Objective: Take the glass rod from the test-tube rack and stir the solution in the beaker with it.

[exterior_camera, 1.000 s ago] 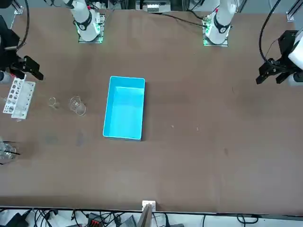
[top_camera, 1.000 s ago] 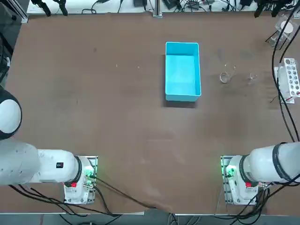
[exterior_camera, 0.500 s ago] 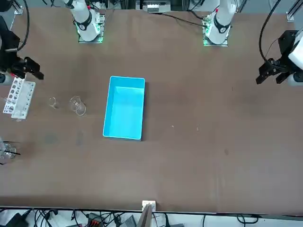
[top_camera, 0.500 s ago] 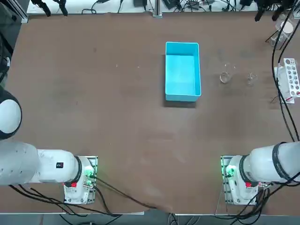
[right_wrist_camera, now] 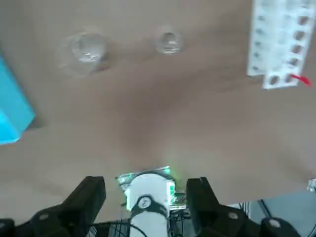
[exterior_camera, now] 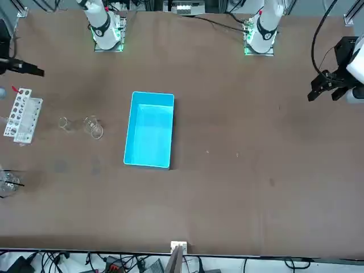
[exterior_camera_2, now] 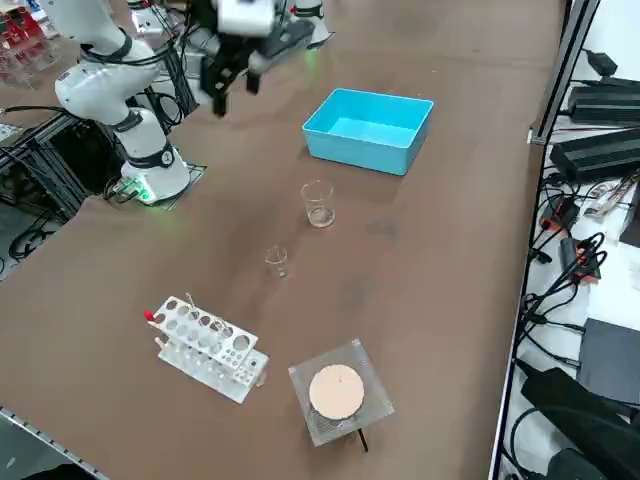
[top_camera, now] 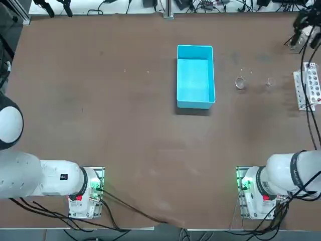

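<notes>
Two clear glass vessels stand in the top view to the right of the blue tray (top_camera: 195, 76): the beaker (top_camera: 241, 83) nearer the tray, and a smaller glass vessel (top_camera: 270, 81) between it and the white test-tube rack (top_camera: 307, 90) at the table's right edge.

Across the table, the front view puts the rack at far left, with the right gripper (exterior_camera: 24, 67) showing as a dark shape at the picture's edge, apart from the rack on the robot's side of it.

From the right side, the gripper hangs high above the table near its own base, well apart from the rack, and carries nothing. A thin pale stick rises from a hole at the rack's red-marked end; that is probably the glass rod (exterior_camera_2: 190, 301), though it is barely visible. A mesh pad with a round disc (exterior_camera_2: 337, 392) lies just beside the rack.

At the wrist, both fingers (right_wrist_camera: 89, 197) stand wide apart with nothing between them.

The main risk I judge is the rod itself: thin, clear and hard to locate, it could be missed, slip from the pads, or tip the light rack if pulled at an angle.
</notes>
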### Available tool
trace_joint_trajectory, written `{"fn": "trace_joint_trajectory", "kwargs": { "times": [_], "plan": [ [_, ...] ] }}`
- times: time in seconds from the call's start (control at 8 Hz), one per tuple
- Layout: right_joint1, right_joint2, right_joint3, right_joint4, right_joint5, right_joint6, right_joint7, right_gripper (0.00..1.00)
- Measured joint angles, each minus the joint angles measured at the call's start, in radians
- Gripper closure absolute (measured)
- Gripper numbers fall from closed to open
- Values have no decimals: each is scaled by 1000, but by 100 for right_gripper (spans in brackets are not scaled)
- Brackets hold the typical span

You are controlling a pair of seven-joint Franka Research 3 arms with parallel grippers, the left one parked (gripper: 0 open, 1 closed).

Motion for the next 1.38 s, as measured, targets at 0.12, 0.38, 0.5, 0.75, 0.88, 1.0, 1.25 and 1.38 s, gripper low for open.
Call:
{"fn": "trace_joint_trajectory", "kwargs": {
  "times": [0.12, 0.38, 0.5, 0.75, 0.88, 1.0, 1.25, 1.38],
  "plan": [
    [-55, 4, -3, -36, -29, 63, -4, 0],
    [-181, 15, -5, -123, -75, 270, -39, 0],
    [-266, 19, -6, -174, -80, 393, -107, 0],
    [-432, 24, -8, -284, -79, 612, -249, 0],
    [-481, 26, -8, -350, -78, 731, -277, 0],
    [-499, 30, -8, -425, -78, 852, -281, 0],
    [-498, 44, 4, -530, -76, 1006, -274, 0],
    [-497, 56, 10, -543, -63, 1040, -273, 0]
  ]
}}
